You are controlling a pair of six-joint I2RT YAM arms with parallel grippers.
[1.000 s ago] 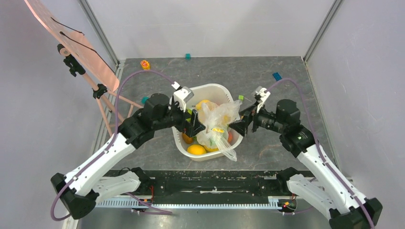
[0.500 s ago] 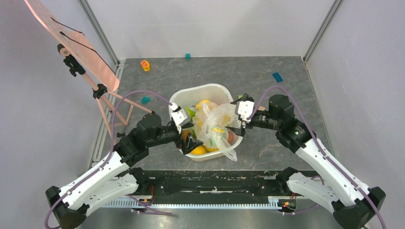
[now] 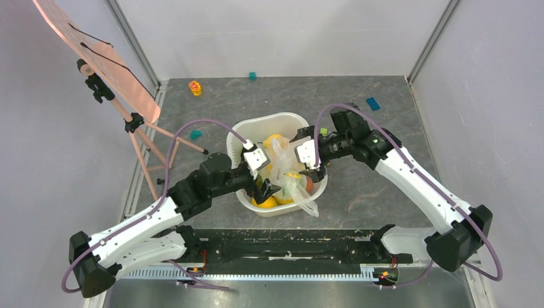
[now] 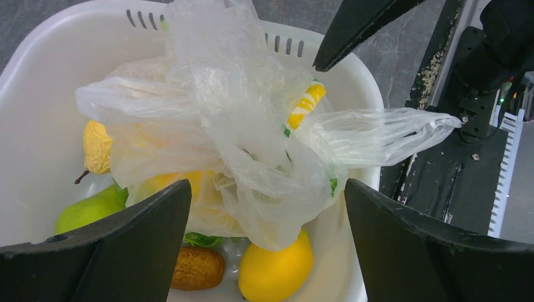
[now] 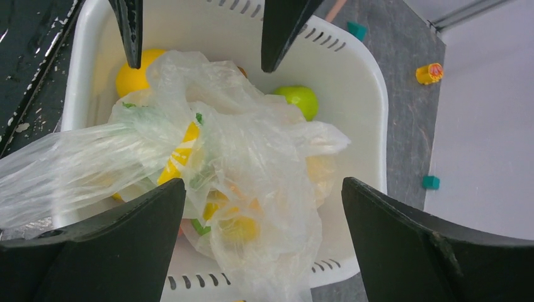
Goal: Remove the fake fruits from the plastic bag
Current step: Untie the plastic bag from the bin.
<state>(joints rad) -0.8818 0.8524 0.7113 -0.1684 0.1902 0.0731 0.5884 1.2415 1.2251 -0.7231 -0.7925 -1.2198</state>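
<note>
1. The plastic bag [image 3: 290, 168] is seen heaped over fake fruits [image 3: 264, 201] in the white basin [image 3: 276, 120], mid-frame.
2. The left gripper [image 4: 267, 189] and right gripper [image 5: 262, 185] are held wide and empty.
3. The bag is flanked by both grippers, which are judged equally near.

The plastic bag [image 4: 239, 135] is clear and colourless, with a yellow-and-white striped print flecked with green on one fold. The basin [image 4: 38, 94] is plain white. The lemon-like fruit [image 4: 277, 270] is bright yellow, the pear [image 4: 88, 211] light green, the oval fruit [image 4: 198, 267] dull brown, the bumpy fruit [image 4: 97, 146] pale yellow and the round fruit [image 5: 297, 99] lime green. The counter [image 3: 359, 186] is dark grey with paler veining. On it are a teal block [image 3: 253, 76], a blue block [image 3: 373, 102] and a yellow-and-red toy [image 3: 195, 87]. The left gripper [image 4: 266, 187] and right gripper [image 5: 263, 185] have black fingers. The arms [image 3: 410, 179] are white and black, and the cables [image 3: 170, 154] purple.
</note>
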